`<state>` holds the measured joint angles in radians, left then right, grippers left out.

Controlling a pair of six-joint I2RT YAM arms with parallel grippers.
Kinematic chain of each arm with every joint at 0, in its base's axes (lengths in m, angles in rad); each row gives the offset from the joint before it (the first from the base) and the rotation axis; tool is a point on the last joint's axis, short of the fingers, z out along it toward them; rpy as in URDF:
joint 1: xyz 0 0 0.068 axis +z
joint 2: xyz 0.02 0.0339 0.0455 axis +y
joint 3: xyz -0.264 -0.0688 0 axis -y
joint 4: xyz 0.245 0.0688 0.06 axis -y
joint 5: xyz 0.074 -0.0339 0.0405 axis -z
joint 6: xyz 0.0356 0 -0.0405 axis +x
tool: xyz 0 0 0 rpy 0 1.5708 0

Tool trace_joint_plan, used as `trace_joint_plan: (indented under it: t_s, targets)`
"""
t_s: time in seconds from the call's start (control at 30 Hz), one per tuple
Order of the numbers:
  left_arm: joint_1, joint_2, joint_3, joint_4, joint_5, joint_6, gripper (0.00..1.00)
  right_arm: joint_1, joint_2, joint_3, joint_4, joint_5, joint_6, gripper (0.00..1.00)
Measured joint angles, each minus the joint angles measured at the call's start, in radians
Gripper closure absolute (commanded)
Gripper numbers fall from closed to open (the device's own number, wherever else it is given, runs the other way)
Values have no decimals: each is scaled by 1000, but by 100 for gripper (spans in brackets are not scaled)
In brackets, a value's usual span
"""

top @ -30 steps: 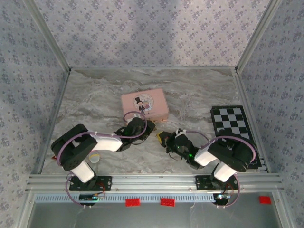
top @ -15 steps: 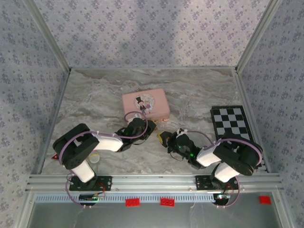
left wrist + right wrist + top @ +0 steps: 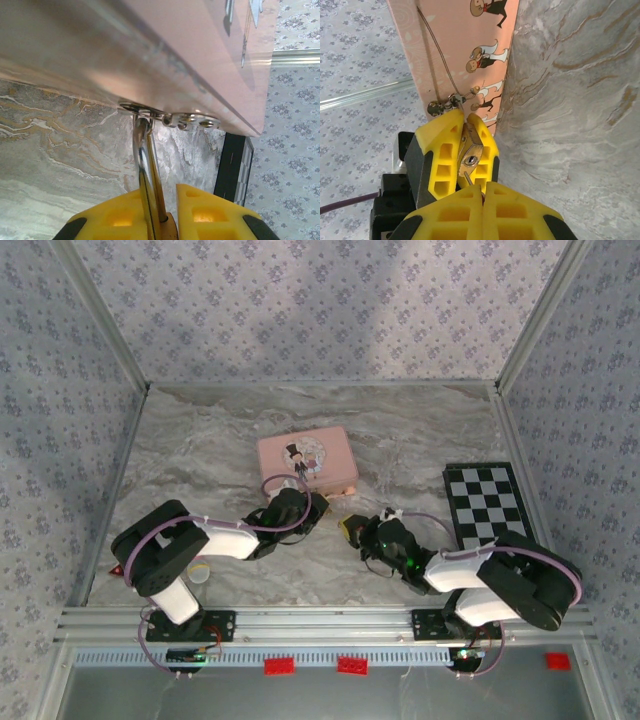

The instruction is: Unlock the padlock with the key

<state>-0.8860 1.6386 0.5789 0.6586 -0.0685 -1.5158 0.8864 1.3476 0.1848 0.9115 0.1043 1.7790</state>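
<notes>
The small brass padlock (image 3: 472, 150) sits between the yellow fingers (image 3: 440, 150) of my left gripper (image 3: 167, 196), which is shut on it. Its silver shackle (image 3: 146, 165) runs up to the metal hasp (image 3: 145, 109) on the pink tin (image 3: 305, 460). My right gripper (image 3: 482, 187) is shut on the key (image 3: 469, 179). The key's thin blade points at the padlock's bottom face, and its tip meets the face just below the keyhole (image 3: 470, 160). In the top view both grippers meet in front of the tin, left (image 3: 303, 508) and right (image 3: 350, 530).
A black-and-white chessboard (image 3: 488, 502) lies at the right side of the marble table. A small white cup (image 3: 199, 573) stands by the left arm's base. Patterned walls and metal rails enclose the table.
My right arm's elbow has swung out to the right and lower, and its gripper has shifted slightly away from the left gripper. The left arm has stayed put.
</notes>
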Motion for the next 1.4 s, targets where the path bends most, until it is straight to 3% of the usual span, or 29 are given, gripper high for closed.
trace_joint_plan:
  t_s: [0.5, 1.4]
  targets:
    - [0, 9, 0, 24, 23, 8, 100, -29, 8, 35, -14, -66, -31, 100]
    - [0, 9, 0, 24, 29, 15, 100, -29, 53, 36, -26, -68, -32, 100]
